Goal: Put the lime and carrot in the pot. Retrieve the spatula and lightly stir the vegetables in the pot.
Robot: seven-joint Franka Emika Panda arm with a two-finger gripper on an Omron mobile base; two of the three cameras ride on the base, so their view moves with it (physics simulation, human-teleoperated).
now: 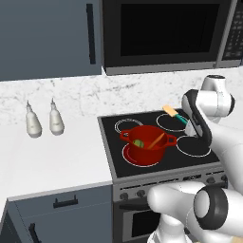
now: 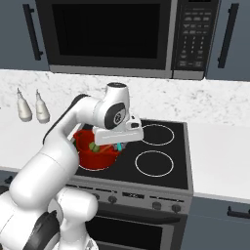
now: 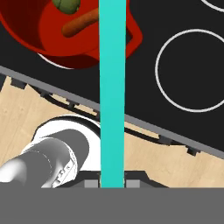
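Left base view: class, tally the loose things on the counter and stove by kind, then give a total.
White bottles: 2
Red pot: 1
Lime: 1
Carrot: 1
Spatula: 1
Total: 6

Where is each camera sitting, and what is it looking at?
Left base view: sits behind the arm on its left, looking forward and down at the stove and red pot; the white arm rises at lower right.
Right base view: sits behind on the right, facing the same stove; the arm rises at lower left, over the pot.
Hand view: rides on the hand, looking along the teal spatula handle clamped in the jaws, toward the pot.
All three share the pot, holding the lime and carrot.
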